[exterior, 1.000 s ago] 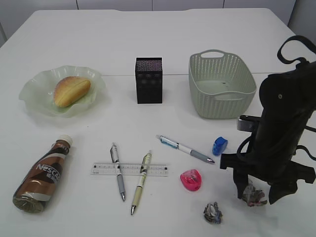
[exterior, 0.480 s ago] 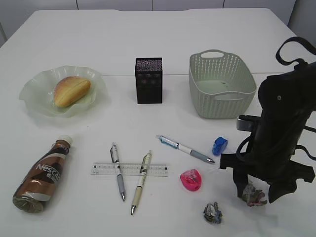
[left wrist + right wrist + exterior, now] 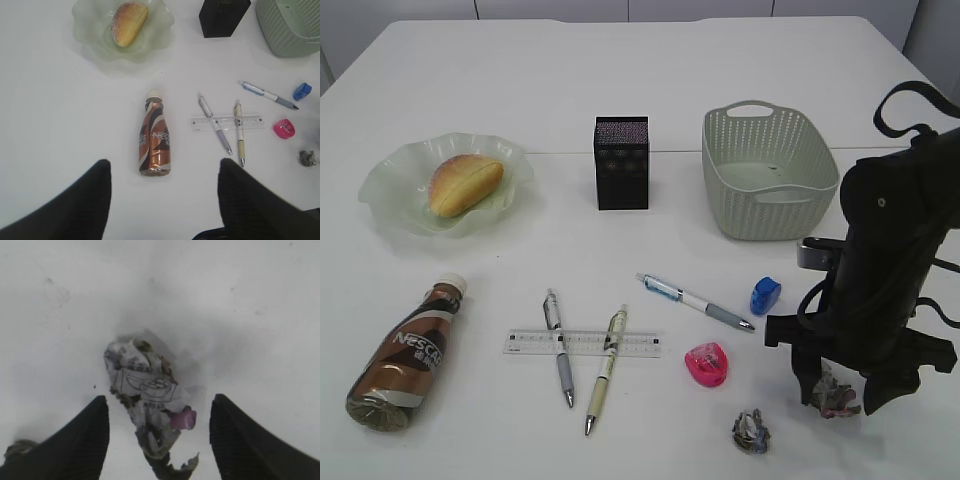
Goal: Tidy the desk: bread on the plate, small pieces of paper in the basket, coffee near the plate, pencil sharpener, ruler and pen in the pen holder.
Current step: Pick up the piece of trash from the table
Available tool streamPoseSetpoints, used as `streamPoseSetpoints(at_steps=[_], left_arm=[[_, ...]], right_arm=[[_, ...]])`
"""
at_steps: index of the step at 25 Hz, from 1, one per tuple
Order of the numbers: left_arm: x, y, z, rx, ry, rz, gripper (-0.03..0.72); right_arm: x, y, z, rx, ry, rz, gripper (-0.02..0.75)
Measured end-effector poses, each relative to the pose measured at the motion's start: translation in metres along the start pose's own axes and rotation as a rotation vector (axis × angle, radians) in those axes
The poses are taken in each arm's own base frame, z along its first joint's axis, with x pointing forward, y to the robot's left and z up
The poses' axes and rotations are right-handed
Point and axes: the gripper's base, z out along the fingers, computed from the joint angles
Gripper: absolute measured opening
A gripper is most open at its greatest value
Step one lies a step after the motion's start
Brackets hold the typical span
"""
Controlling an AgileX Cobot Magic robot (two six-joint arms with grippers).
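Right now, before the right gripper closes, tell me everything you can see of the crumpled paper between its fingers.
The crumpled paper is a small, loosely wadded scrap, whitish-grey with dark printed line drawing, ragged dark edges and one small pink-purple patch. It lies on the white desk near the front right, between the open fingers of the right gripper, which stand apart from it on both sides. A second wad lies separately to its left.

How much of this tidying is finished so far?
Done: the bread lies on the plate. In hand: the right gripper, jaws open, straddles a crumpled paper. Left: both papers to the basket, the coffee to stand near the plate, and the pens, ruler and sharpeners into the pen holder.
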Motion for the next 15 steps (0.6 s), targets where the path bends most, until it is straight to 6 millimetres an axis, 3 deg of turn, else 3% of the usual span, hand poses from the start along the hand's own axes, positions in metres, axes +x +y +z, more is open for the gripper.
streamPoseSetpoints(at_steps=[7,15], left_arm=[[0.0,0.0,0.0,0.0,0.0,0.0,0.484],[0.0,0.0,0.0,0.0,0.0,0.0,0.478]], right_arm=[[0.0,0.0,0.0,0.0,0.0,0.0,0.423],[-0.0002,0.0001,0.0,-0.001,-0.002,0.0,0.075]])
